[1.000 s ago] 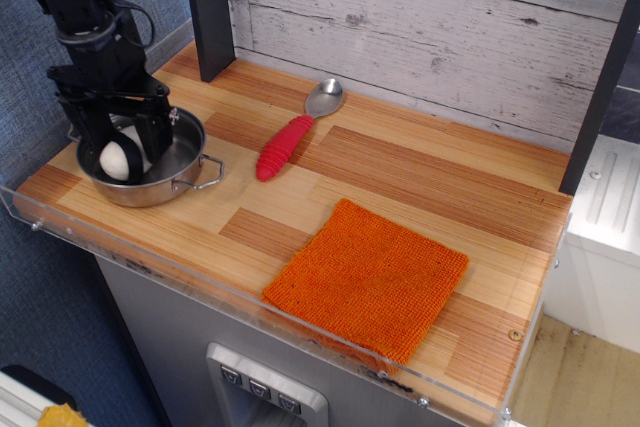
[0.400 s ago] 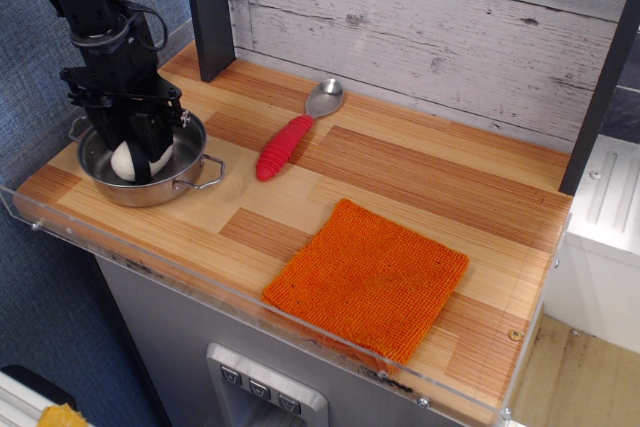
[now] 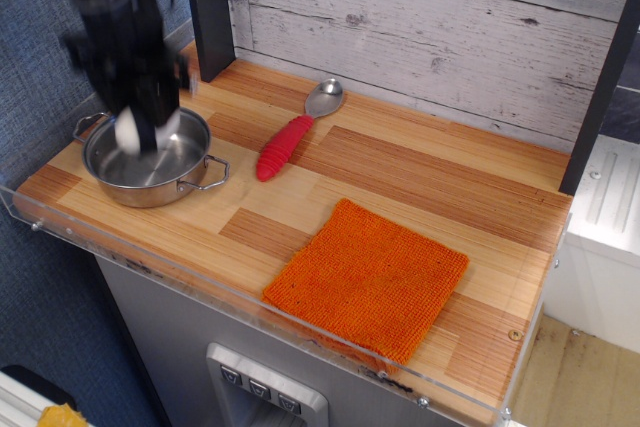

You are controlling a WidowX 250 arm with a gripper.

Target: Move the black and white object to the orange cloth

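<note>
- Gripper (image 3: 140,132) reads as closed on the black and white object (image 3: 128,133), which hangs just above the bowl of the steel pot (image 3: 185,182) at the left end of the desk (image 3: 400,162); the arm is motion-blurred, so you cannot make out the exact finger contact
- Two white rounded parts of the object show below the dark fingers (the black band is between them), and it looks clear of the pot floor
- Your target, the orange cloth (image 3: 368,279), lies flat near the front edge, well apart from the pot and to its right
- Between pot and cloth sits the red-handled spoon (image 3: 290,139), nearer the back wall; a straight path toward the cloth should pass in front of it
- Handling, as a judgement: the object looks light and smooth, with an egg-like curve that could squirt out of a pinch, so hold it across its widest middle, not near either tapered end
- You should expect it to roll once released; the coarse knit of the cloth ought to damp that, so set it low near the cloth's centre
- Clear the pot rim and its side handle before you travel sideways, or the load may be knocked loose
</note>
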